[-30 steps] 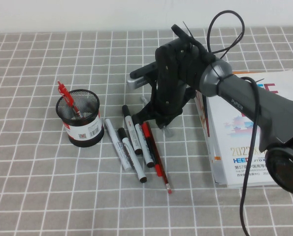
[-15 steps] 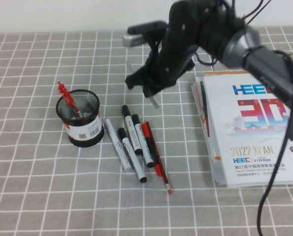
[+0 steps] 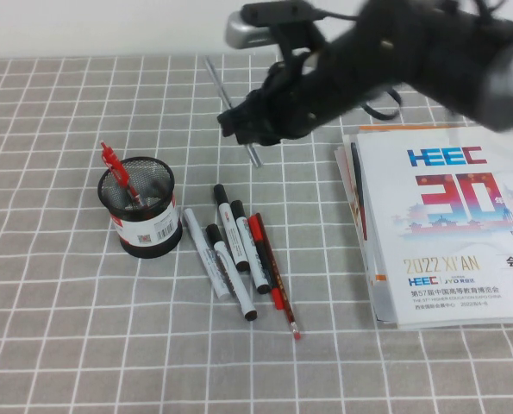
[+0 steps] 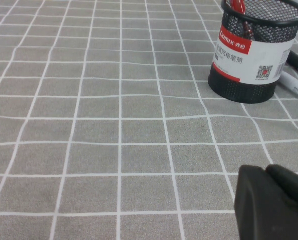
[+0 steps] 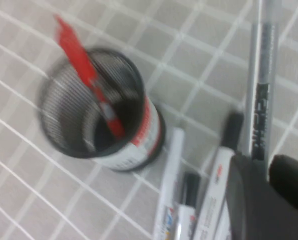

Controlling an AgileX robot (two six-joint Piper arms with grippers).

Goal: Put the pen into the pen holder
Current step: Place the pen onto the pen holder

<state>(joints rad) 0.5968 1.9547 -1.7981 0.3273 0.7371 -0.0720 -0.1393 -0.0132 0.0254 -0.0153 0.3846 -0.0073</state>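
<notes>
Spreading under everything, a grey cloth [image 3: 58,285] with a white grid. On its right side, a stack of booklets [image 3: 441,224], well apart from the rest. Reaching in from the upper right, the right arm, its right gripper [image 3: 254,129] raised over the cloth, closed on the pen [image 3: 233,108]. Held off the table, the pen [image 5: 261,95] runs slantwise in the high view, upper end toward the back left, lower end poking out below the fingers toward the front right; long axis tilted, neither flat nor upright. Standing to the front left of it, well apart, the holder [image 3: 140,211], upright, label toward the front, with a red pen [image 3: 116,172] leaning inside. Lying just right of the holder, a row of markers [image 3: 230,254], side by side and nearly touching, plus a red pencil [image 3: 278,289] along their right edge; all between holder and booklets, below the gripper. Low over bare cloth near the holder [image 4: 251,47], only a dark tip of the left gripper [image 4: 271,205] in its wrist view; cannot tell how far apart its fingers stand.
</notes>
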